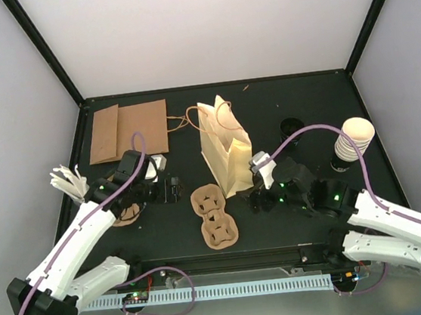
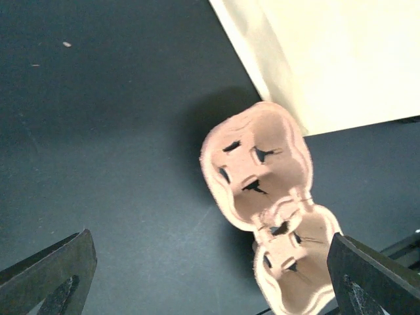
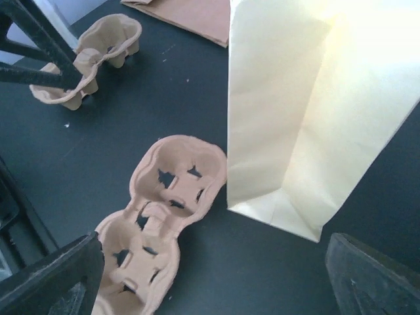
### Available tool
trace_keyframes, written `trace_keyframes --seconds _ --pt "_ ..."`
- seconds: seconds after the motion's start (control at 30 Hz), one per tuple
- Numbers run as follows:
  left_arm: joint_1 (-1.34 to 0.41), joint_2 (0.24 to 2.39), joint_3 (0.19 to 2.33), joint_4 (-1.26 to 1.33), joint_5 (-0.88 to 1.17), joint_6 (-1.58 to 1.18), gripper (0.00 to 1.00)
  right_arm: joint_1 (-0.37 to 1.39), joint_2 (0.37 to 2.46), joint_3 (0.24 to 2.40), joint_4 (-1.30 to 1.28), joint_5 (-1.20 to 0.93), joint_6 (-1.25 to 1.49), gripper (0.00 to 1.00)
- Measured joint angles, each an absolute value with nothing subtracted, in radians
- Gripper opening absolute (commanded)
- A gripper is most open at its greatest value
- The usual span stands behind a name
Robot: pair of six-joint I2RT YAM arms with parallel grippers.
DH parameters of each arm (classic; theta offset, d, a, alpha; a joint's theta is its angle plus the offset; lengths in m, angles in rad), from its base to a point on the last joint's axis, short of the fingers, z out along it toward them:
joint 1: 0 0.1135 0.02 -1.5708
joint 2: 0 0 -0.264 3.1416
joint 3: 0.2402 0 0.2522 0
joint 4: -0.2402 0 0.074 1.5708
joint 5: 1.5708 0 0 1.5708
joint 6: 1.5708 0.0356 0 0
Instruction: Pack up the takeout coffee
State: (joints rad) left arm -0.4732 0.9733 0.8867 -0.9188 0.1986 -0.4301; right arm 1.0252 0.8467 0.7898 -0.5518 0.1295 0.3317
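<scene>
The takeout coffee shows as a stack of cream-white paper cups (image 1: 354,138) at the right edge of the table, away from both grippers. A cream paper bag (image 1: 225,154) with loop handles stands upright mid-table. In front of it lies a brown pulp cup carrier (image 1: 214,216). My left gripper (image 1: 172,190) hovers open to the left of the bag, and its wrist view looks down on the carrier (image 2: 259,170) and the bag's foot (image 2: 341,59). Open too, my right gripper (image 1: 259,197) is at the bag's right, with the carrier (image 3: 164,203) and bag (image 3: 308,111) ahead of it. Neither holds anything.
Flat brown paper bags (image 1: 127,130) lie at the back left. A second pulp carrier (image 1: 125,213) sits under the left arm, seen also as a carrier (image 3: 92,56) in the right wrist view. Black lids (image 1: 291,127) are behind the right arm. A white bundle (image 1: 69,181) stands at the left edge.
</scene>
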Motion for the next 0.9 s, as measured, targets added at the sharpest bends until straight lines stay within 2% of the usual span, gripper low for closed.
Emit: trace_keyframes --seconds 0.6,0.9 --pt "-0.473 0.929 0.831 -0.849 0.281 -0.429 0.99 1.039 1.005 0.839 -0.52 -0.131 -0.278 1.0" --pt "-0.471 0.969 0.796 -0.789 0.287 -0.429 0.99 1.098 1.195 0.947 -0.582 -0.136 -0.532 0.99"
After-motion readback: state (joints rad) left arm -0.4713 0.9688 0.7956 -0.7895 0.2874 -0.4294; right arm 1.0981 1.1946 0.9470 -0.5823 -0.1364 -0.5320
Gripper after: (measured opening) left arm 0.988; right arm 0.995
